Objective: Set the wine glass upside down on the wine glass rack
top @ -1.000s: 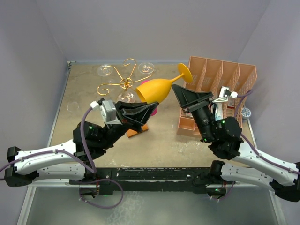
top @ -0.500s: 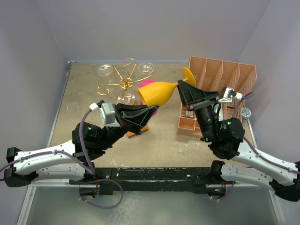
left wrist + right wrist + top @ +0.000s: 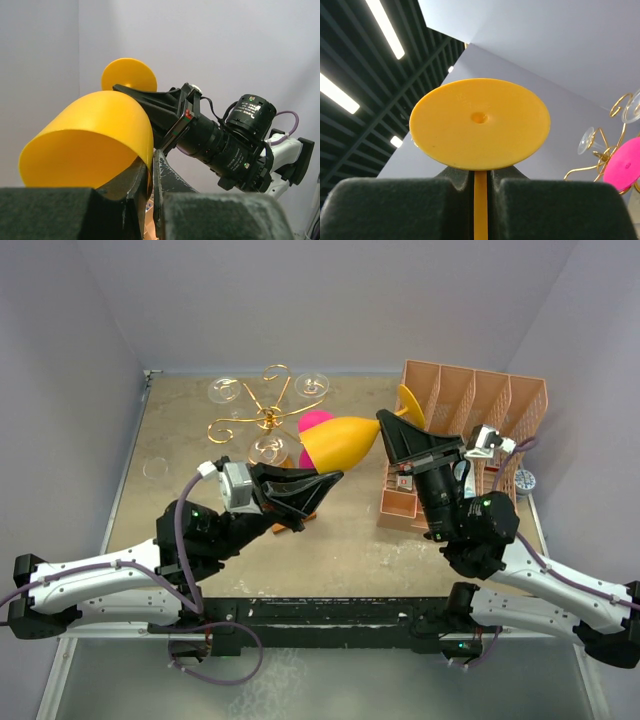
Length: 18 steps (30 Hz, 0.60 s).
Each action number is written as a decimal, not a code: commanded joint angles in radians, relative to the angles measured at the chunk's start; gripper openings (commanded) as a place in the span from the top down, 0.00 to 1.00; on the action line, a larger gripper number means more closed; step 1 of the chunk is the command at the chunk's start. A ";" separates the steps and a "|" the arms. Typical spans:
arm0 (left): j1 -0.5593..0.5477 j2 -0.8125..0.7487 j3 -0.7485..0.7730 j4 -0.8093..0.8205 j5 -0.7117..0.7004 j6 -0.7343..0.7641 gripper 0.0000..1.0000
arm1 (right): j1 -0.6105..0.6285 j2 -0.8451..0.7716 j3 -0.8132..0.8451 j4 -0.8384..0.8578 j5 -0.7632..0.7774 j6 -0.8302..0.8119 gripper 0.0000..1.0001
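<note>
Handover, mid-air: pinching the wine glass (image 3: 338, 440) at the rim with left gripper (image 3: 333, 478), clamping its stem with right gripper (image 3: 381, 421). Next: release left, flip, lower onto wine glass rack (image 3: 262, 418).

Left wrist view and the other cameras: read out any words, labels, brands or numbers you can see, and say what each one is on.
Nothing can be read in any view.
Pale print on the black motor housing of the right arm: too small and blurred to read.
White tag with red marks on the right arm's wrist: too small to read.
Yellow wine glass: no lettering on it.
</note>
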State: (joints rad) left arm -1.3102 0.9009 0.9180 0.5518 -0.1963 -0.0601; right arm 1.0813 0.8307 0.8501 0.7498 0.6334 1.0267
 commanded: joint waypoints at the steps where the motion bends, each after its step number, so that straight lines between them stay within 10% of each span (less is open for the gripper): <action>1: -0.001 -0.016 0.027 -0.028 -0.013 -0.029 0.92 | 0.001 -0.003 0.005 0.081 -0.023 -0.128 1.00; 18: -0.001 -0.060 0.211 -0.619 -0.289 -0.363 0.65 | 0.001 -0.059 -0.050 0.125 -0.170 -0.470 1.00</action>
State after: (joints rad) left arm -1.3117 0.8707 1.0698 0.0757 -0.3855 -0.2642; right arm 1.0817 0.8249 0.8177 0.8337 0.5217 0.6735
